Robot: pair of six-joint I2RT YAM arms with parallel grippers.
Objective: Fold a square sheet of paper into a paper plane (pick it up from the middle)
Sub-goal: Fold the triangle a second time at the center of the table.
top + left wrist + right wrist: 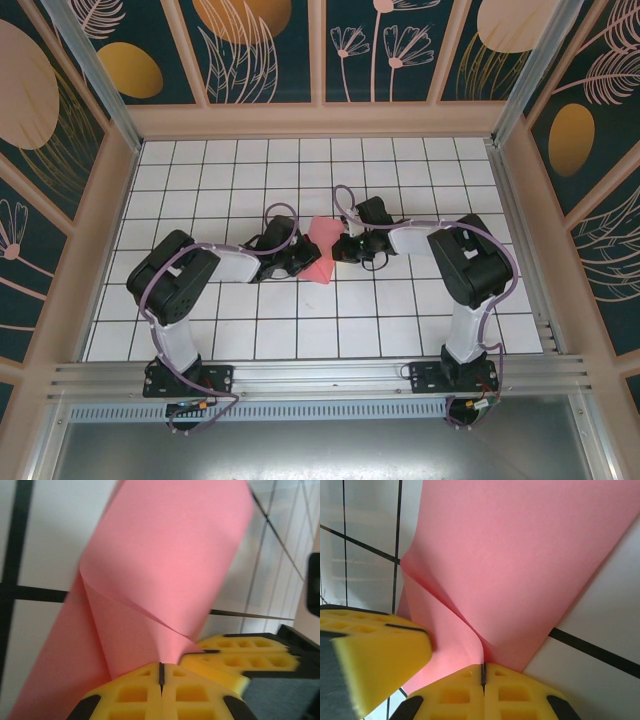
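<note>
Left end effector (161, 676), right end effector (483, 674) pinching paper (170, 555), edges cropped

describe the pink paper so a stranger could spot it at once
On the white gridded table, look to the middle tiles. There the sheet of paper is pinched by the left gripper and right gripper. It is the only salmon-pink thing, curled and creased.

A white, black-gridded tabletop (200, 180) lies under the jaws; teal flower-patterned walls (270, 50) stand beyond them, a metal rail (320, 372) behind.
</note>
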